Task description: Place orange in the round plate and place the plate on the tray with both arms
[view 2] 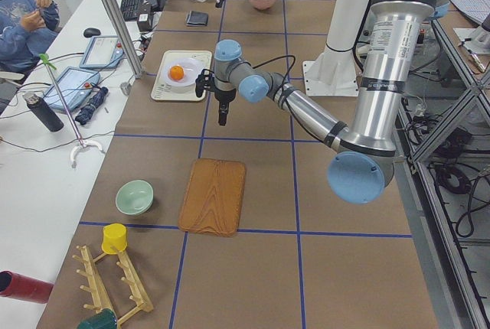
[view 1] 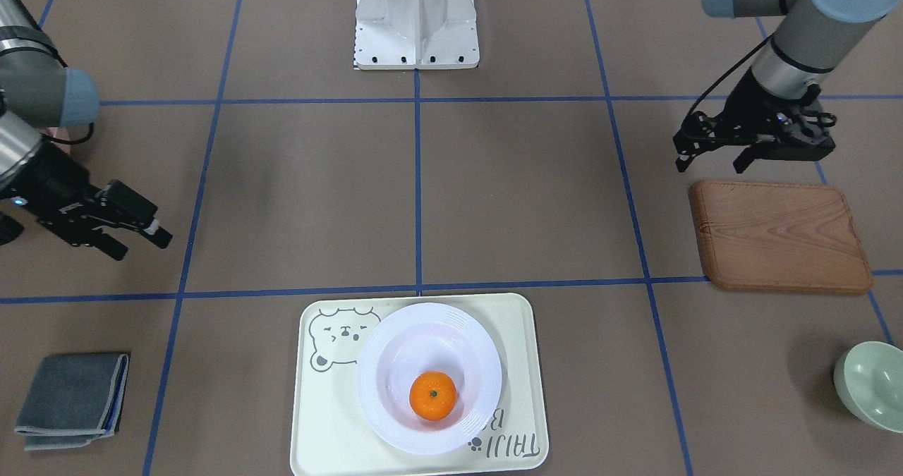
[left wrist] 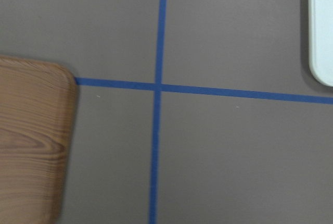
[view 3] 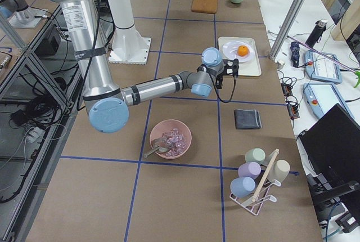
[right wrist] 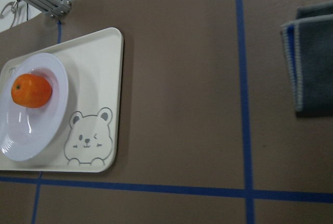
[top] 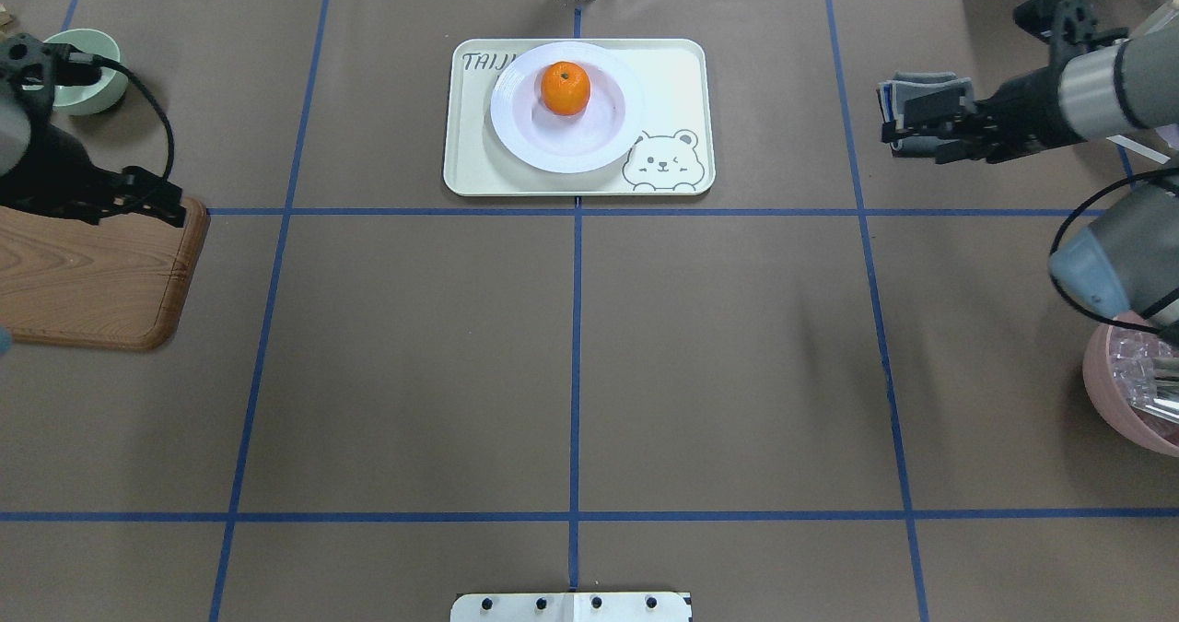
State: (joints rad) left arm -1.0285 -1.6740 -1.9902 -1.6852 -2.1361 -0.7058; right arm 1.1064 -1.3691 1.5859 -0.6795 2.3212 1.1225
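The orange [view 1: 432,395] lies in the white round plate [view 1: 395,335], off its centre. The plate rests on the cream tray [view 1: 511,321] with the bear drawing, at the table's far middle from the robot. The right wrist view shows the same orange [right wrist: 31,90], plate [right wrist: 49,130] and tray [right wrist: 106,73]. My left gripper [view 1: 709,168] hovers open and empty by the wooden board's edge, far from the tray. My right gripper [view 1: 143,248] is also open and empty, out to the other side, near the grey cloth. A corner of the tray [left wrist: 322,31] shows in the left wrist view.
A brown wooden board [view 1: 779,236] and a pale green bowl [view 1: 871,384] sit on the left arm's side. A folded grey cloth [view 1: 74,398] and a pink bowl [top: 1133,392] sit on the right arm's side. The robot base [view 1: 416,21] is at the middle of the table's near edge. A person [view 2: 23,15] sits beyond the table.
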